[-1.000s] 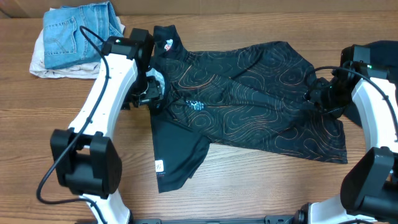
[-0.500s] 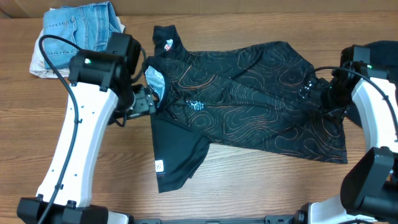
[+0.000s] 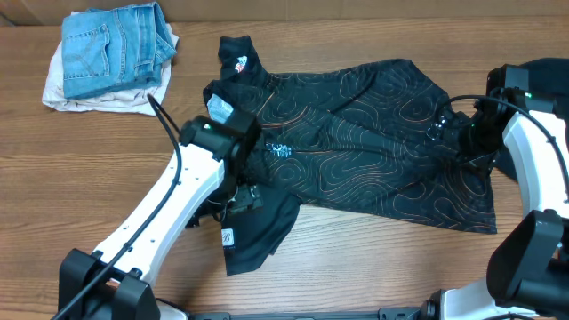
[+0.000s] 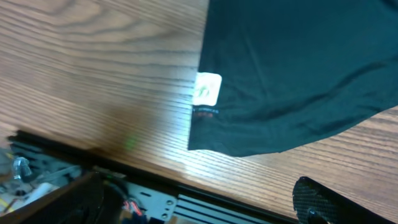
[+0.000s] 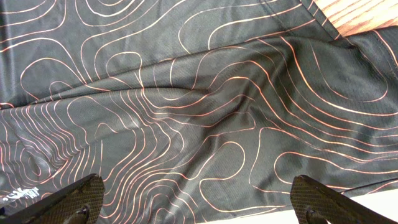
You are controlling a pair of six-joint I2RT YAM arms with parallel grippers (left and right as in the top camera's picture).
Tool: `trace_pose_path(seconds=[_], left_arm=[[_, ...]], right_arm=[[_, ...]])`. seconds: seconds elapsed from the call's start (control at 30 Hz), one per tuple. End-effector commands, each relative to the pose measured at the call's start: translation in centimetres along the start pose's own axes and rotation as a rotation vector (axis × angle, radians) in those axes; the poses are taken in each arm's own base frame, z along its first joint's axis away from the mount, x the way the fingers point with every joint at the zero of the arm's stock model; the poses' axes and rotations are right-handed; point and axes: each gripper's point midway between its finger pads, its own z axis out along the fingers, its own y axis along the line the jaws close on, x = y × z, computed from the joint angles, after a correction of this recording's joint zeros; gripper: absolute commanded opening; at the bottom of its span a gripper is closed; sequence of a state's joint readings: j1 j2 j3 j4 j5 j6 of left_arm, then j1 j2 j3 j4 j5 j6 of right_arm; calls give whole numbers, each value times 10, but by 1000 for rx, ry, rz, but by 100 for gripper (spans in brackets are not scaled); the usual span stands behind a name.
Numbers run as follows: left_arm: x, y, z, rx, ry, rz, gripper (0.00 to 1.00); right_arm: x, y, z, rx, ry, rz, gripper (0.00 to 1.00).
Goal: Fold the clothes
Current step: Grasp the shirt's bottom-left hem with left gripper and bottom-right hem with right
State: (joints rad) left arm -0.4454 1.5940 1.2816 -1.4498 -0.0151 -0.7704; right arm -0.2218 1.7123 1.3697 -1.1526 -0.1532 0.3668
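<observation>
Wooden tabletop (image 3: 373,267) fills my overhead feed, and the black jersey (image 3: 356,160) with orange contour lines lies spread across its middle and right. Its collar points toward the left, and one plain black flap reaches toward the near edge. My left gripper (image 3: 238,200) hovers over that flap near its white label (image 4: 207,89), jaws wide apart with nothing between them. My right gripper (image 5: 202,202) hangs over the jersey's right side, jaws just as wide and empty. Folded blue jeans (image 3: 111,49) lie on a pale cloth (image 3: 58,93) at the far left corner
</observation>
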Motion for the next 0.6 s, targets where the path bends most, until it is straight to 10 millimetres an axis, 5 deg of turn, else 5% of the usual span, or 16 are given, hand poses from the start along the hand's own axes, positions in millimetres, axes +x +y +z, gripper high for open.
trace_pose_path(seconds=[0.0,0.37,0.57], left_arm=[[18,-9,19,57,81,-3,100],[35,-18,91,132,151,-26,98],[40,-19,114,165,157,-41,93]], right_arm=[[-2,4,-3,-12,-10,-4,100],[-3,4,-3,-12,-12,-4,100],[-2,4,-3,-12,-11,-4,100]])
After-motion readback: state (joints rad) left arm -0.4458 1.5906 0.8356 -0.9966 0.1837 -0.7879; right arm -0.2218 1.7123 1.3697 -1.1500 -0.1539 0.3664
